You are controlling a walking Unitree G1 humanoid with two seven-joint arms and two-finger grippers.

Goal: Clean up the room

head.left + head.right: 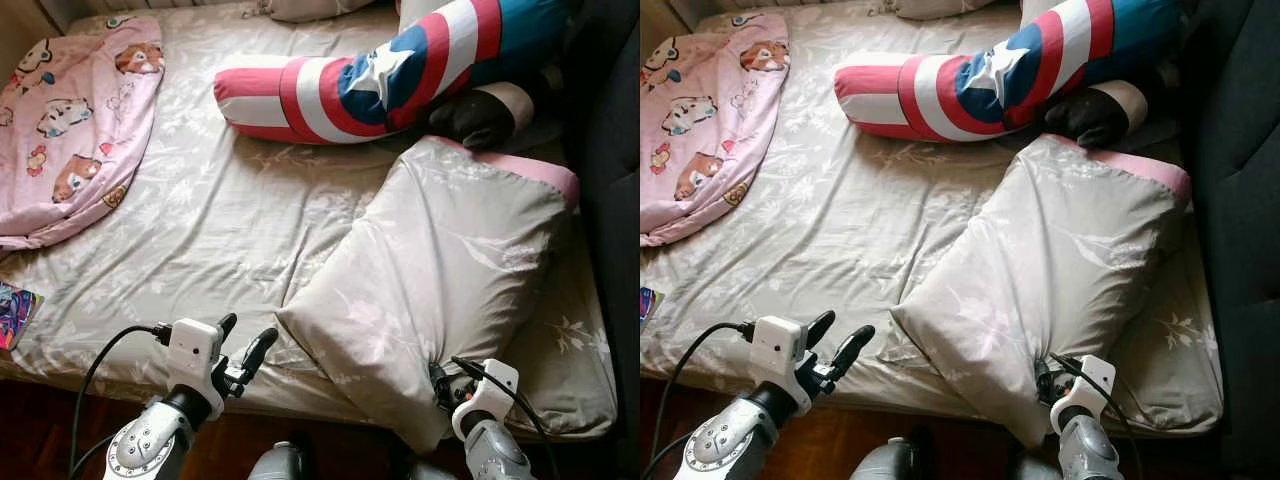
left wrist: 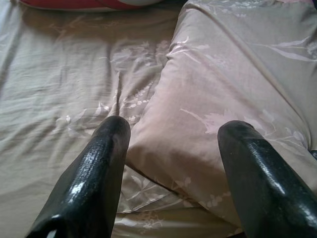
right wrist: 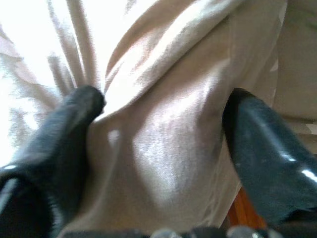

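Nearest, at the foot of the bed: two silver arms reaching up and forward from below. Left gripper [image 1: 243,349] raised at the near edge of the mattress, wrist tilted to the right, black cable looping off its white housing; fingers [image 2: 94,173] spread apart with nothing between them, hovering above the sheet and aimed at the near corner of the pillow [image 1: 440,270]. Right gripper [image 3: 163,144] pushed up against the pillow's near end where it overhangs the bed edge; fingers [image 3: 262,153] set wide on either side of a bunched fold of the beige cover, cloth pressing against both, though a firm pinch cannot be told from the wrist view. Short black cable arching over that wrist.

Beige floral pillow lying slantwise on the right half of the bed [image 1: 220,220], near end over the edge, far end trimmed with a pink band. Matching grey-beige floral sheet underneath, wrinkled, bare across the middle. Colourful flat item [image 1: 12,314] at the left edge by the mattress side, too cut off to name.

Farther back: pink cartoon blanket [image 1: 75,120] heaped at the far left; long red, white and blue bolster [image 1: 380,75] with a white star lying across the far side, a separate dark item under it just beyond the pillow's pink band. Dark upholstery [image 1: 610,150] along the right side
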